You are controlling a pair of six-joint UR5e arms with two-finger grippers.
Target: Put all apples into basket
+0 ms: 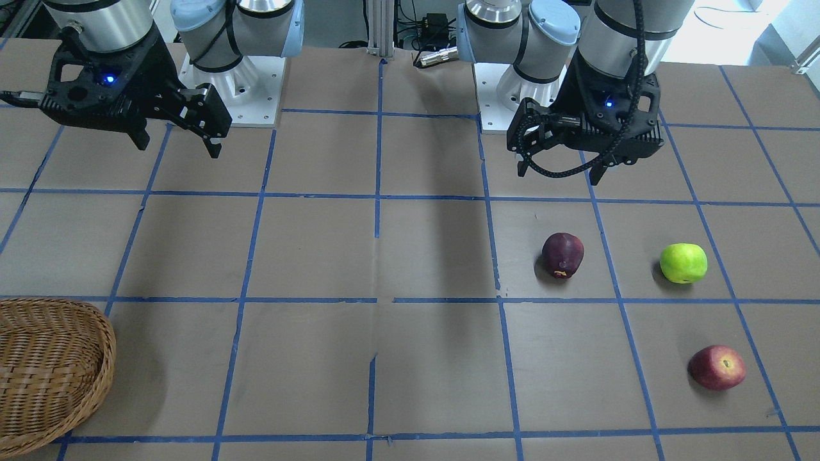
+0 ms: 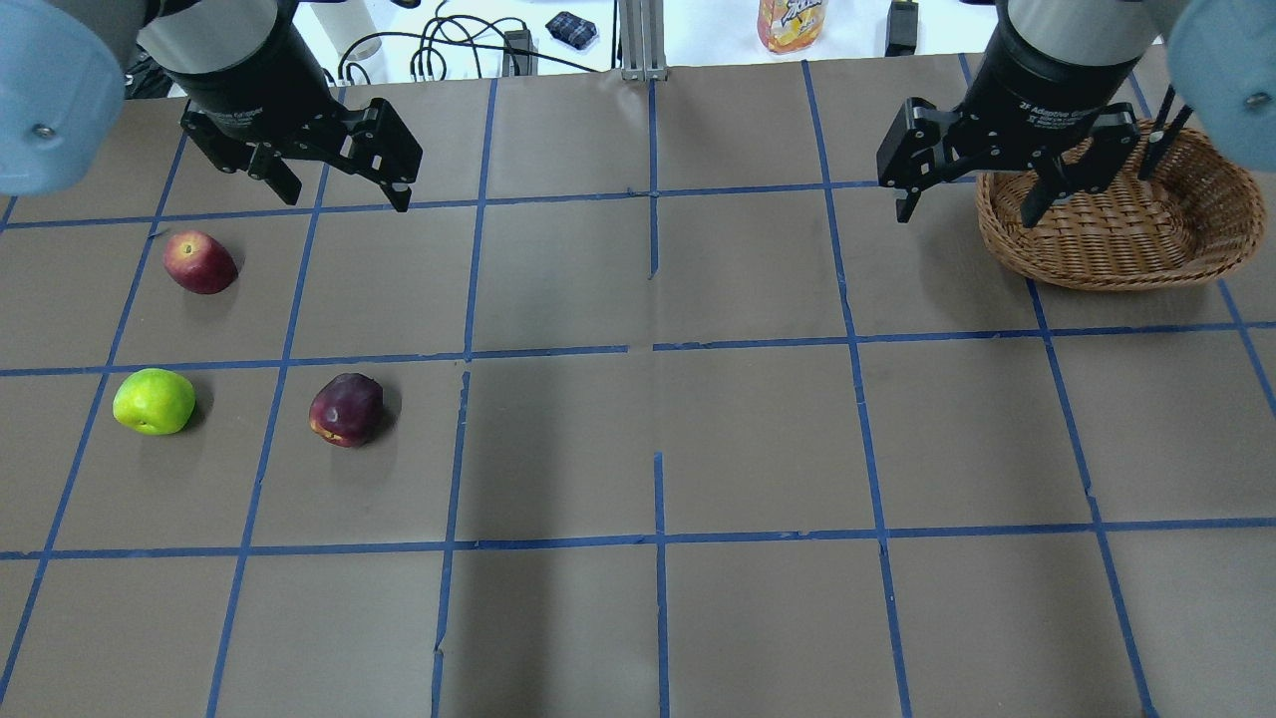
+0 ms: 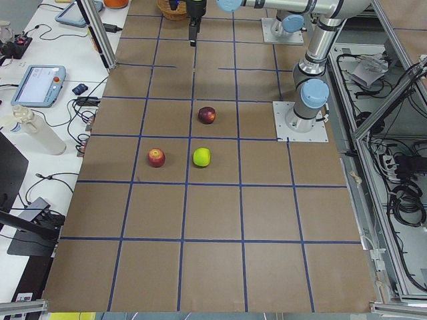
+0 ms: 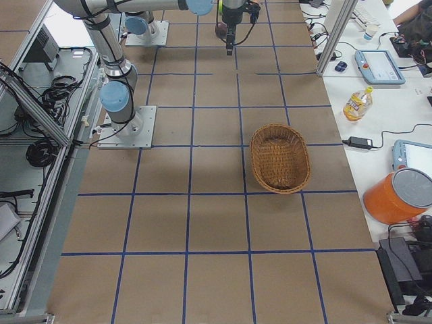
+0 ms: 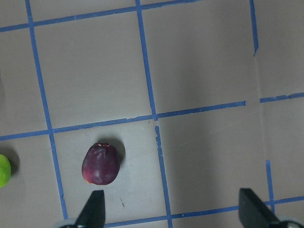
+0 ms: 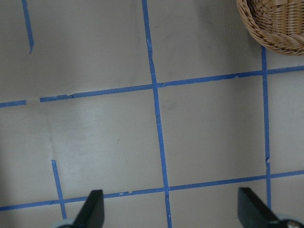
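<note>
Three apples lie on the table on my left side. The maroon apple [image 2: 346, 409] [image 1: 562, 255] [image 5: 100, 164] is nearest the middle. The yellow-green apple [image 2: 154, 401] [image 1: 683, 263] is beside it, towards the table's end. The red apple [image 2: 200, 262] [image 1: 717, 367] is farther from me. My left gripper [image 2: 347, 199] [image 1: 558, 174] [image 5: 171, 211] is open and empty, held above the table; the maroon apple shows near one fingertip in the left wrist view. The wicker basket [image 2: 1116, 261] [image 1: 106, 339] [image 4: 305, 162] stands empty at the far right. My right gripper [image 2: 967, 214] [image 1: 178, 148] [image 6: 171, 211] is open and empty, in the air beside the basket.
The brown table [image 2: 658, 439] carries a blue tape grid. The two arm bases [image 1: 230, 89] are bolted at my edge. A juice bottle [image 2: 793, 22], cables and small devices lie beyond the far edge. An orange container [image 4: 398, 196] and pendants sit on the side bench.
</note>
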